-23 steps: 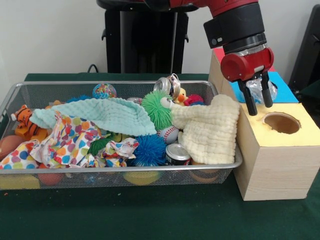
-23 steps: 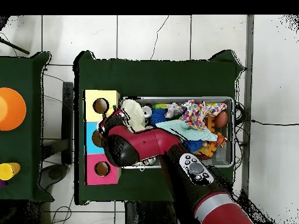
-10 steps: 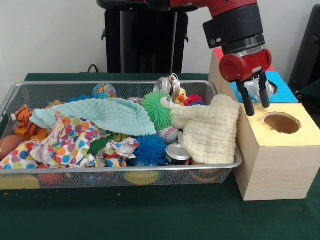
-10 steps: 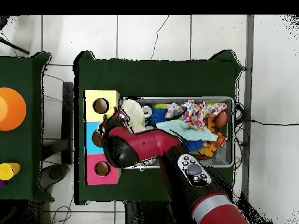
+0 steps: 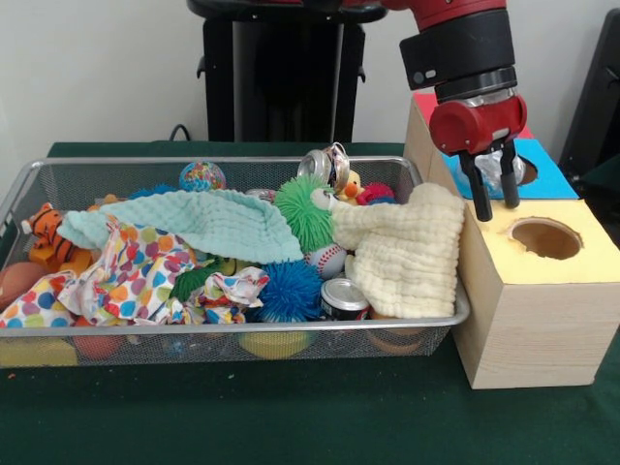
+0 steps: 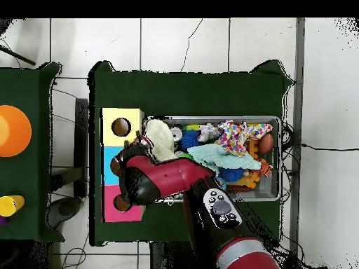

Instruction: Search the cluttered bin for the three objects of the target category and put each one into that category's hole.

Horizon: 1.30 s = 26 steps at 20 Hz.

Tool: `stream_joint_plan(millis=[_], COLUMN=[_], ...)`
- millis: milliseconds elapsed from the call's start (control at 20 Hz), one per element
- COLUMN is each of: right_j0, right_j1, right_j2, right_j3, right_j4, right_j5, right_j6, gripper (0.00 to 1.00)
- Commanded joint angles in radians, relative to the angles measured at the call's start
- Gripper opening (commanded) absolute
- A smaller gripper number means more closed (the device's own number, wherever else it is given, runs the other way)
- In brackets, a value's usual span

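My gripper (image 5: 494, 197) hangs over the blue section (image 5: 549, 176) of the wooden box (image 5: 533, 320), just right of the wire bin (image 5: 194, 161). A crumpled silvery object (image 5: 491, 171) sits between its black fingers (image 5: 480, 199), which are shut on it. The yellow section's hole (image 5: 545, 237) lies nearer and lower, and a pink section (image 5: 423, 102) is behind. From overhead, the red gripper head (image 6: 126, 164) covers the blue section (image 6: 109, 168) between the yellow hole (image 6: 120, 127) and the pink hole (image 6: 120, 203). Inside the bin are a crushed can (image 5: 325, 165) and an upright can (image 5: 344, 298).
The bin is heaped with a cream cloth (image 5: 407, 247) draped over its right end, a mint cloth (image 5: 194, 223), a patterned cloth (image 5: 136, 271), a green fuzzy toy (image 5: 302, 208), a blue spiky ball (image 5: 291, 291), a baseball (image 5: 327, 260) and a tiger toy (image 5: 46, 232).
The gripper has shifted slightly right and a little higher over the box, still holding the silvery object. From overhead, the arm has swung toward the pink section.
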Motion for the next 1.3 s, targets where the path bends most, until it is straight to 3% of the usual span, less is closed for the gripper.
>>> stream_joint_plan(millis=[50, 1300], right_j0=[0.023, 0.089], right_j1=[0.027, 0.041], right_j2=[-0.093, -0.161], right_j3=[-0.013, -0.032], right_j4=[-0.029, 0.003], right_j5=[0.033, -0.001], right_j6=[0.147, 0.174], gripper=[1.0, 1.0])
